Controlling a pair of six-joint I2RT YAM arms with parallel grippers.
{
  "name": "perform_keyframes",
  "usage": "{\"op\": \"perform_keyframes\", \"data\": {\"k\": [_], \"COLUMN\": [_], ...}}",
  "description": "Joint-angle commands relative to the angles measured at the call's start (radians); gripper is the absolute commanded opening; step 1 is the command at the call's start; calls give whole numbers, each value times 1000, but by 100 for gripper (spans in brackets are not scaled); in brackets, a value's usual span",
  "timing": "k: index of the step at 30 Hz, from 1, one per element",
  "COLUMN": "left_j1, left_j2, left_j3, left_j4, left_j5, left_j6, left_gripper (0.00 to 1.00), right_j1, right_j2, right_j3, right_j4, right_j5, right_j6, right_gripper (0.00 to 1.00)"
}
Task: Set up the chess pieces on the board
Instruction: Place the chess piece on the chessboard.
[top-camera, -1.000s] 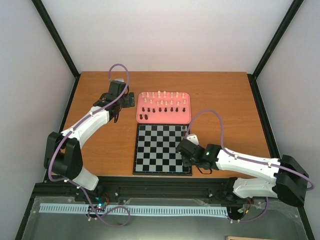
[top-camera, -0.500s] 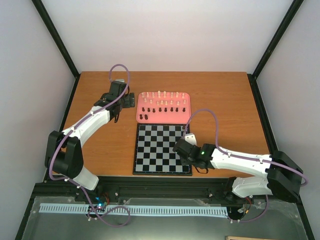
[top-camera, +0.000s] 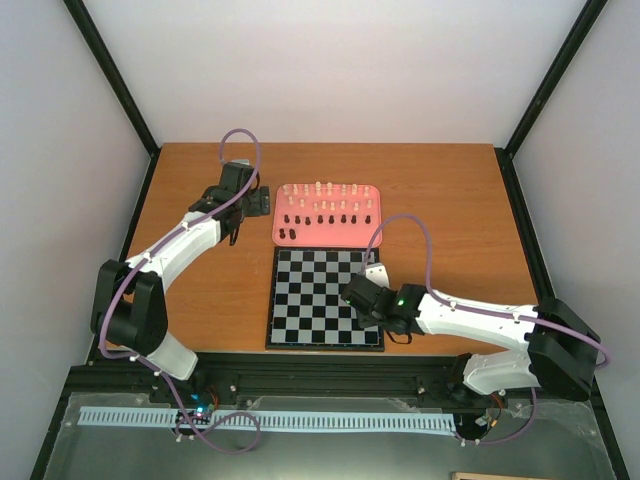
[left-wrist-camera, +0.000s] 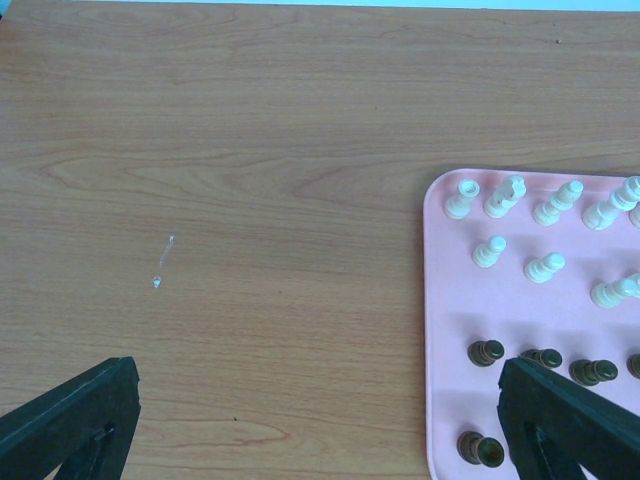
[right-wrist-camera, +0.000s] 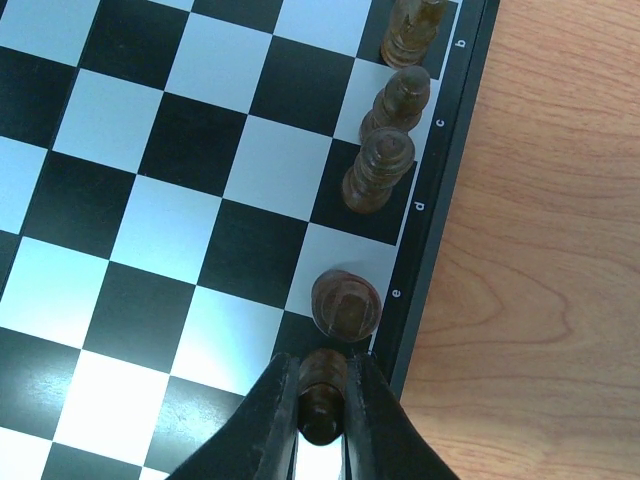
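The board (top-camera: 310, 300) lies in front of the pink tray (top-camera: 330, 238). My right gripper (right-wrist-camera: 322, 375) is shut on a dark brown chess piece (right-wrist-camera: 322, 400), low over a square in the board's (right-wrist-camera: 180, 150) edge row. In that same row stand several dark pieces (right-wrist-camera: 378, 170), the nearest one (right-wrist-camera: 346, 304) just ahead of my fingers. On the tray (left-wrist-camera: 440, 300) stand cream pieces (left-wrist-camera: 490, 250) and dark pieces (left-wrist-camera: 486, 352). My left gripper (left-wrist-camera: 315, 420) is open over bare wood at the tray's left edge, its right finger (left-wrist-camera: 560, 420) over the tray.
The wooden table (top-camera: 440, 190) runs to black frame posts and pale walls on both sides. The right arm (top-camera: 470, 320) lies across the table's near right, beside the board. A small pale scratch (left-wrist-camera: 165, 260) marks the wood left of the tray.
My right gripper has slid a little to the left over the board, still holding the dark piece. The left arm has not moved.
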Motion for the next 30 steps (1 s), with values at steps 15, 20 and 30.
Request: {"op": "perform_keyframes", "data": {"k": [15, 20, 30], "left_j1": [2, 2, 2], "left_j2": [4, 6, 4], "left_j3": [35, 36, 34], "left_j4": [9, 10, 8], "left_j5": [-3, -2, -3], "left_j6": [3, 3, 2], "left_gripper": [100, 100, 100], "right_j1": [8, 8, 8], "right_j2": [36, 38, 61], "right_j3": [19, 15, 9], "right_j4": [25, 24, 26], "right_j5": [33, 37, 24], "right_j6": [-4, -1, 1], "right_gripper": [7, 8, 10]}}
